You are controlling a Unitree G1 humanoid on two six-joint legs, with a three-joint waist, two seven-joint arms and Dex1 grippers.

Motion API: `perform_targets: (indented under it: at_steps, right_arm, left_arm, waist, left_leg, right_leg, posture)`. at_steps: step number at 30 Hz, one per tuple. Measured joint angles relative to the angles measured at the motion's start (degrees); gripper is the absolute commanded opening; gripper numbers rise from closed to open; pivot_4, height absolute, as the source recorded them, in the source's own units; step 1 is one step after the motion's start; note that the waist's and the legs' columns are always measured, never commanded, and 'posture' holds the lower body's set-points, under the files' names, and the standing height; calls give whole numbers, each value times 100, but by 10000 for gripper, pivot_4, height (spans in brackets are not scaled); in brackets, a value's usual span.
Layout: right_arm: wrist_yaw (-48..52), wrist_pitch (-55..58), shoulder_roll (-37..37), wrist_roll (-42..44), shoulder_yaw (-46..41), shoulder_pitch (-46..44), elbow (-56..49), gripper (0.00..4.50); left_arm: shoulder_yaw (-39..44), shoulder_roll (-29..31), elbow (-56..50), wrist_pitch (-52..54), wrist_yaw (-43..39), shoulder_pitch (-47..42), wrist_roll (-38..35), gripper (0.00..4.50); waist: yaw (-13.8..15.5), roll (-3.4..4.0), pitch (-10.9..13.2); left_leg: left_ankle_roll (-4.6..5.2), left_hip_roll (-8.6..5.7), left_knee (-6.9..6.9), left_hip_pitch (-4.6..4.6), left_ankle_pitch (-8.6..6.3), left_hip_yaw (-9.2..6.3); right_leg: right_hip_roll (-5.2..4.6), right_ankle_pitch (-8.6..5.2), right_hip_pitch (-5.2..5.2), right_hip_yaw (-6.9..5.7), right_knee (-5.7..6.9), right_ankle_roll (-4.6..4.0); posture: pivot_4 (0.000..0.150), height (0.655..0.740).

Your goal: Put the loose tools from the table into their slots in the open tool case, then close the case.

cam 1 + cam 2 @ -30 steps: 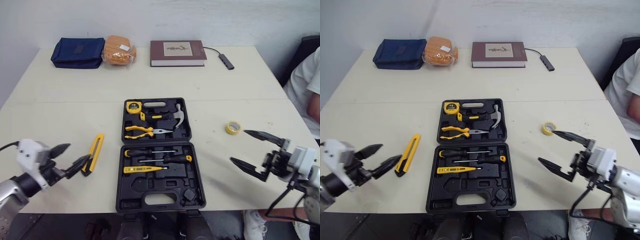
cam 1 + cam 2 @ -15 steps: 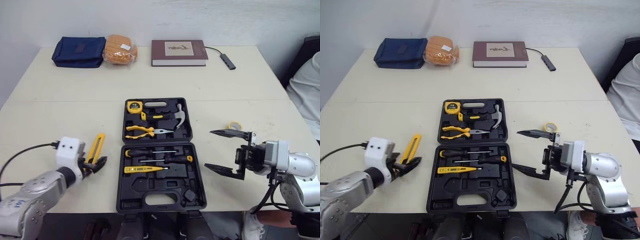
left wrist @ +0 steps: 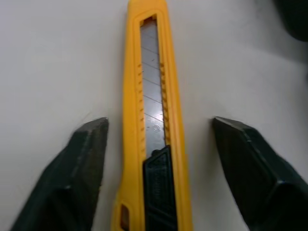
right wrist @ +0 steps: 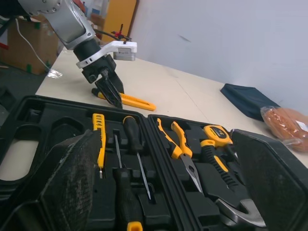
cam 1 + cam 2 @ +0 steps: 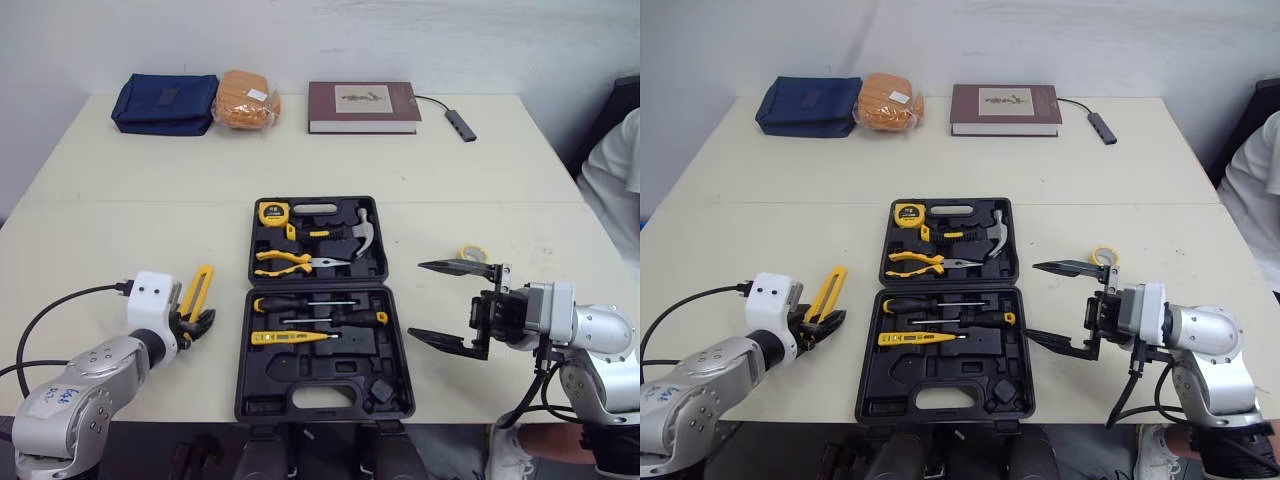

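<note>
A yellow utility knife (image 3: 154, 120) lies on the table left of the open black tool case (image 5: 243, 400). My left gripper (image 5: 195, 322) is down at the knife's near end, open, with a finger (image 3: 72, 173) on each side and a gap to the handle. The case holds a tape measure (image 5: 271, 212), hammer (image 5: 355, 228), pliers (image 5: 285, 263) and screwdrivers (image 5: 300, 303). A yellow tape roll (image 5: 470, 255) lies right of the case. My right gripper (image 5: 415, 300) hovers wide open beside the case's right edge, holding nothing.
Along the far edge of the table lie a blue pouch (image 5: 165, 102), an orange packet (image 5: 247, 98), a brown book (image 5: 362, 106) and a small cabled hub (image 5: 460, 125). A person (image 5: 615, 180) sits at the right edge.
My left gripper came forward from the near left and lowered over the knife's near end. My right gripper swung inward to the case's right edge, then held still.
</note>
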Motion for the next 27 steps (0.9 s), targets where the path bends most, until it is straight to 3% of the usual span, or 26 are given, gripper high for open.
perform_targets:
  at_steps: [3, 12, 20, 27]
  right_arm:
    - [44, -167, 18, -50, -52, 125, 180, 45000]
    - [306, -567, 12, -48, -331, 335, 477, 45000]
    - [390, -621, -1, -35, -406, 426, 554, 45000]
    - [278, -463, -128, -32, -480, 665, 186, 45000]
  left_arm:
    - [-24, -18, 60, -190, -105, 76, 101, 11103]
    - [-16, -91, 261, -536, -380, 166, 294, 11149]
    - [-158, 78, 890, -2795, -1577, 128, 644, 11149]
    - [-413, 1075, 742, -4227, -3905, -140, 305, 11149]
  waist:
    - [4, 9, -5]
    - [-8, 67, -40]
    - [9, 40, -24]
    - [1, 40, -23]
  left_leg:
    - [0, 0, 1, 1, 0, 1]
    - [2, 6, -5, 18, -3, 17]
    - [7, 8, -2, -1, -12, 15]
    - [4, 11, -7, -7, -20, 16]
  right_leg:
    - [-1, 0, 0, 1, 0, 0]
    - [6, -1, 1, 20, 2, -2]
    - [0, -2, -9, 15, -11, -5]
    - [4, -2, -9, 9, -32, -5]
  posture:
    - [1500, 7400]
    - [1500, 7400]
    - [1500, 7400]
    - [1500, 7400]
